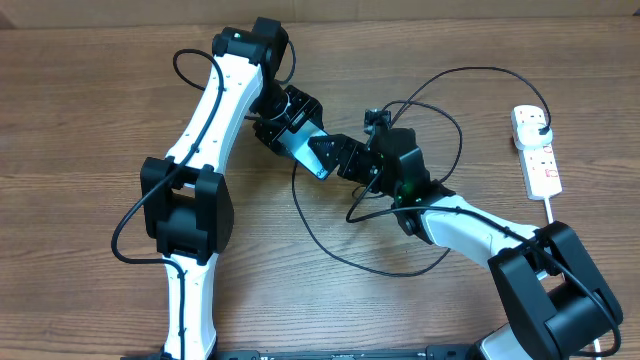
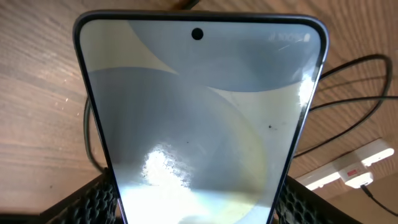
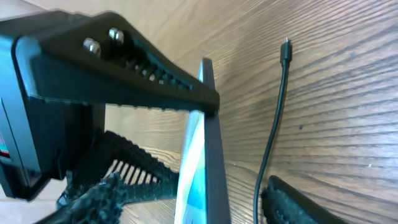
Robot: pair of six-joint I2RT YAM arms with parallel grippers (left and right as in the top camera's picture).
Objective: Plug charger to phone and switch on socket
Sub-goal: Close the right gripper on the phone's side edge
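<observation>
My left gripper (image 1: 292,130) is shut on the phone (image 1: 312,158) and holds it tilted above the table. In the left wrist view the phone's light screen (image 2: 199,112) fills the frame between my fingers (image 2: 199,202). My right gripper (image 1: 348,160) is open right at the phone's free end. In the right wrist view the phone (image 3: 208,143) stands edge-on between my open fingers (image 3: 193,186). The charger cable (image 3: 273,124) runs beside my right finger, its connector tip (image 3: 285,50) free on the table. The charger (image 1: 455,72) loops to its plug (image 1: 541,125) in the socket (image 1: 540,165).
The socket sits at the table's right edge with its thick white cord (image 1: 552,208) trailing toward me; it also shows in the left wrist view (image 2: 351,171). Loops of black cable (image 1: 330,245) lie on the wooden table (image 1: 80,120) around and under my right arm.
</observation>
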